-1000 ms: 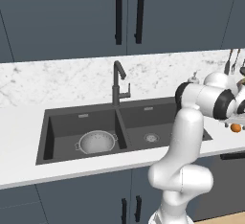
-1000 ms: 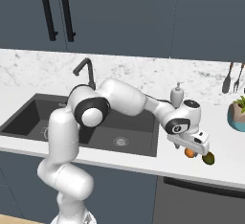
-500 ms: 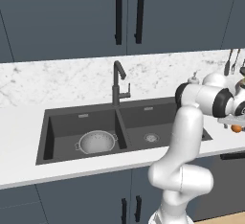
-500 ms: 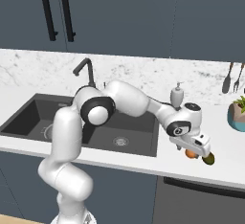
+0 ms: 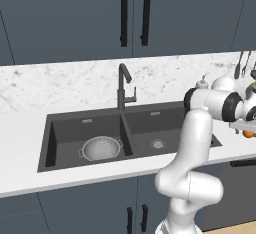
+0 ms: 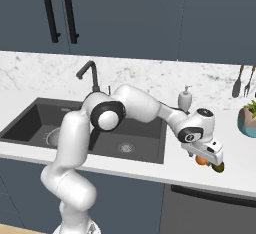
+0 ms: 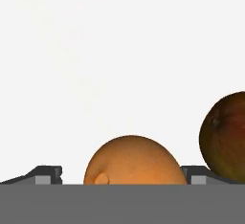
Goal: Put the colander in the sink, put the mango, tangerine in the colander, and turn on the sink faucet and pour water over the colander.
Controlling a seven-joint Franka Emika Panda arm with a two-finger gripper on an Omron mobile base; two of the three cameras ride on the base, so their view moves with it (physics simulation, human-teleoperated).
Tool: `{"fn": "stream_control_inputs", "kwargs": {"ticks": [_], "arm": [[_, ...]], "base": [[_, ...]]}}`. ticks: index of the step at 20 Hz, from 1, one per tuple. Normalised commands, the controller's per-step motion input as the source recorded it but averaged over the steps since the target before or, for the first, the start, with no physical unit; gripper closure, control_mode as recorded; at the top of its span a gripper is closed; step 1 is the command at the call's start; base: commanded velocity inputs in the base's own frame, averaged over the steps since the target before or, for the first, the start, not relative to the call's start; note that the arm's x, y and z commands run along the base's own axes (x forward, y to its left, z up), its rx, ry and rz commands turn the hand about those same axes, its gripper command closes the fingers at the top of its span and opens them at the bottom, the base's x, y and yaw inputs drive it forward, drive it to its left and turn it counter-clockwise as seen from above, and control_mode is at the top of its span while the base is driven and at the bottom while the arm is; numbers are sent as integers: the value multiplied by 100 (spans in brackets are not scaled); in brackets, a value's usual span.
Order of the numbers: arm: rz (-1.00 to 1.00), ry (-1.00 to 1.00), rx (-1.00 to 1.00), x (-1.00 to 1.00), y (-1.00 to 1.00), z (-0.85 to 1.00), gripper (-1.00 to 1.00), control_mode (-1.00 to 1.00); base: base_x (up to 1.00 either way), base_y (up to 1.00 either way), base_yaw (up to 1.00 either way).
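The silvery colander (image 5: 101, 148) sits in the left basin of the dark sink (image 5: 150, 123), behind which stands the black faucet (image 5: 122, 85). On the white counter right of the sink lie the orange tangerine (image 6: 201, 160) and the dark green mango (image 6: 218, 167), side by side near the front edge. My gripper (image 6: 207, 158) hangs low over them, open. In the hand view the tangerine (image 7: 134, 161) lies between my fingertips (image 7: 45, 174), with the mango (image 7: 225, 137) just outside the right one.
A white soap dispenser (image 6: 185, 98) stands behind the sink's right corner. A potted plant (image 6: 248, 118) and hanging utensils (image 6: 240, 80) are at the far right. The counter's front edge runs just beside the fruit.
The arm's elbow has drifted slightly right. The hand stays low over the tangerine with the jaws still wide.
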Motion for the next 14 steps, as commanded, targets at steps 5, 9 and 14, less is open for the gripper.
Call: {"fn": "stream_control_inputs", "kwargs": {"ticks": [5, 9, 14], "arm": [[0, 0, 0, 0, 0, -13, 100, -100], [0, -1, 0, -24, 10, 0, 100, -100], [0, -11, 1, -54, 64, 16, 100, -100]], "base": [[0, 0, 0], [0, 0, 0], [0, 0, 0]]}}
